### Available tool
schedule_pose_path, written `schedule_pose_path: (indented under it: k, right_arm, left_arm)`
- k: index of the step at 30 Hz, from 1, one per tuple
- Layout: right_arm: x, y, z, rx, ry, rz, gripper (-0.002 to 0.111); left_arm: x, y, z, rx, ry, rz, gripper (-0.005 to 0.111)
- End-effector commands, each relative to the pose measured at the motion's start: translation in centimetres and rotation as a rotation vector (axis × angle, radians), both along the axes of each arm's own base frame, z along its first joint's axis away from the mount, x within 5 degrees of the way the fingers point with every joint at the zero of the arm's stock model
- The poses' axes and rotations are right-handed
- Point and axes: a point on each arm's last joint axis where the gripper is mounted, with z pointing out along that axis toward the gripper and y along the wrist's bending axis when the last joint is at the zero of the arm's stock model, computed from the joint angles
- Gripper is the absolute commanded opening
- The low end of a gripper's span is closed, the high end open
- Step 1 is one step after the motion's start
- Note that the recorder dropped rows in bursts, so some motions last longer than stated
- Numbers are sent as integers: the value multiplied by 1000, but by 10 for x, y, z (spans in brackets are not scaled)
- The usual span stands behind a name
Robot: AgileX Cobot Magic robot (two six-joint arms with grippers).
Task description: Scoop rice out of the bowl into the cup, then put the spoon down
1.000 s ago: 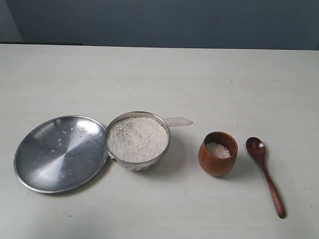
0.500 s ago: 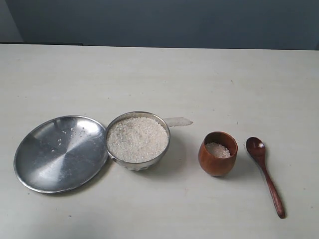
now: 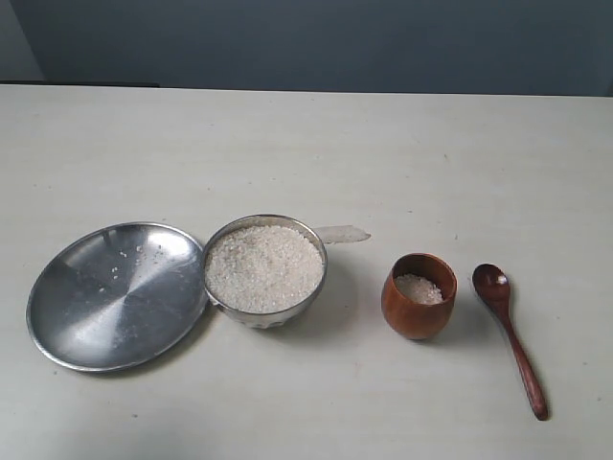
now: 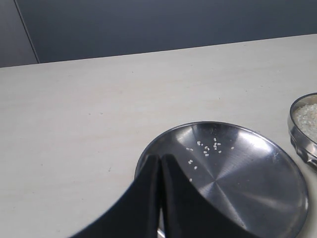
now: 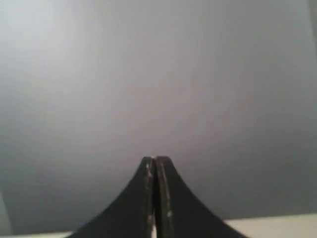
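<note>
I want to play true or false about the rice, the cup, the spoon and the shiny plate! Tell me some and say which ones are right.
1. The spoon lies on the table beside the cup. True.
2. The bowl is nearly full of rice. True.
3. The cup is empty. False: it has some rice in it.
4. The plate sits between the bowl and the cup. False: it is on the bowl's other side, away from the cup.
5. A gripper is holding the spoon. False: nothing touches the spoon; the left gripper and the right gripper are both shut on nothing.
</note>
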Motion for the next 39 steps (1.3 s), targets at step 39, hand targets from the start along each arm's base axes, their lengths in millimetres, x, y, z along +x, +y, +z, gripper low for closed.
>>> schedule_pose_path:
  k: [39]
  right_arm:
    - [138,46,-128,-300,1431,251,-1]
  left_arm:
    - [0,0,0,-10,-8,2,0]
